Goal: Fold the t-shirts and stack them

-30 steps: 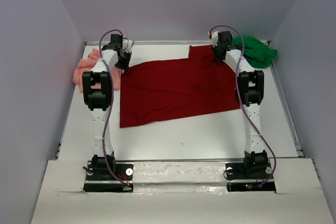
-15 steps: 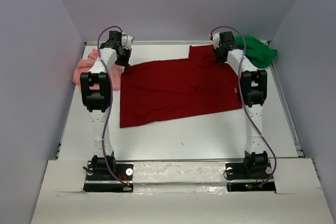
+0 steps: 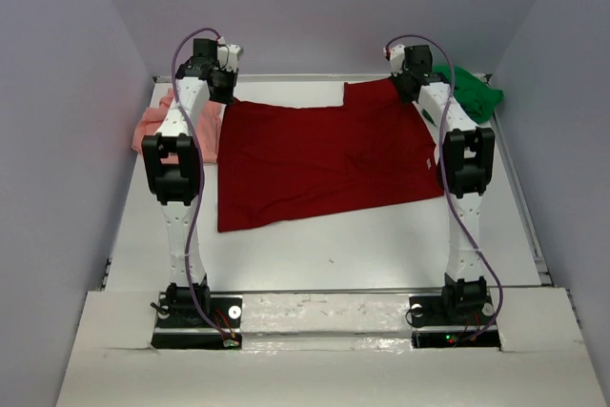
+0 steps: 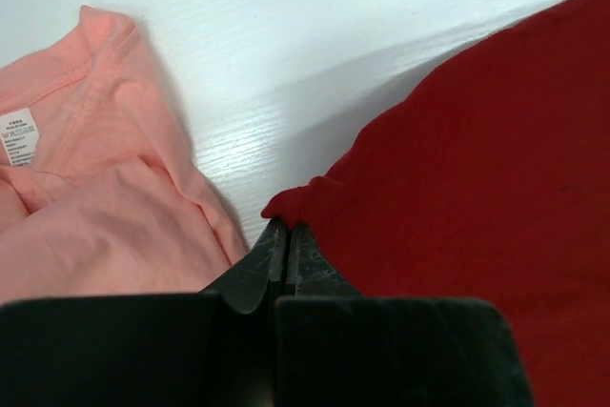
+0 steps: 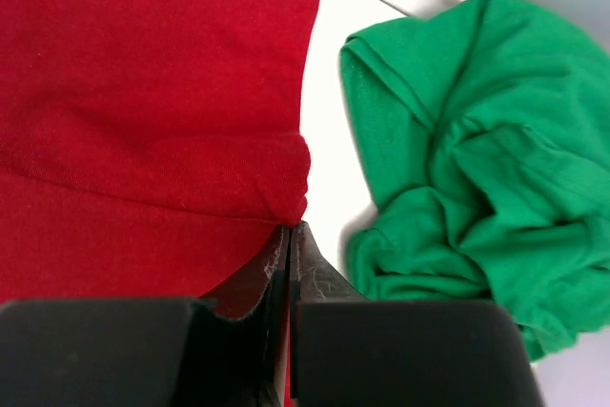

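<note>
Dark red t-shirt [image 3: 324, 159] lies spread nearly flat in the middle of the white bench [image 3: 381, 245], with the left fingers [image 4: 259, 269] pinched together on its far left corner and the right fingers [image 5: 319, 283] pinched together on its far right edge. Salmon pink t-shirt [image 3: 152, 126] sits crumpled at the far left and a bright green t-shirt [image 3: 472, 92] is crumpled at the far right, neither one held. Judging by this, the task is near its start: no shirt is folded and nothing is stacked.
</note>
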{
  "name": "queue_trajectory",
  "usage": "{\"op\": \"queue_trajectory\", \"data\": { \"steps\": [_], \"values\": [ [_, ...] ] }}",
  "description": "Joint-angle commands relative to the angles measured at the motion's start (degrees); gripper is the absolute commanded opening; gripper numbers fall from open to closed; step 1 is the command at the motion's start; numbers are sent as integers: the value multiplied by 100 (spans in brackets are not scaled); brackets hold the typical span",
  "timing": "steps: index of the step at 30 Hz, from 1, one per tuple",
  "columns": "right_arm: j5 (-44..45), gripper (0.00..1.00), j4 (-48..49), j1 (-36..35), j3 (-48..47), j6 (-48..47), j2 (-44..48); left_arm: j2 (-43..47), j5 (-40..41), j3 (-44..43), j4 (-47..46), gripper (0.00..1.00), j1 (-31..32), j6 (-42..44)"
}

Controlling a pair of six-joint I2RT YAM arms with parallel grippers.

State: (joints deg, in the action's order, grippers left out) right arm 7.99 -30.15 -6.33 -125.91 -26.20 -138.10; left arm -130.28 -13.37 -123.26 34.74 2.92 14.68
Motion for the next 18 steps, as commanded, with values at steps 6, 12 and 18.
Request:
{"op": "queue_trajectory", "data": {
  "steps": [6, 12, 18],
  "values": [
    [220, 0, 27, 44, 373, -175, 934, 811, -96, 65, 182, 0, 16, 132],
    [247, 0, 27, 44, 1023, -202, 1320, 1145, -193, 452, 182, 0, 16, 158],
    [502, 0, 36, 44, 1787, -246, 1821, 1680, 141, 1075, 15, 0, -37, 422]
  ]
}}
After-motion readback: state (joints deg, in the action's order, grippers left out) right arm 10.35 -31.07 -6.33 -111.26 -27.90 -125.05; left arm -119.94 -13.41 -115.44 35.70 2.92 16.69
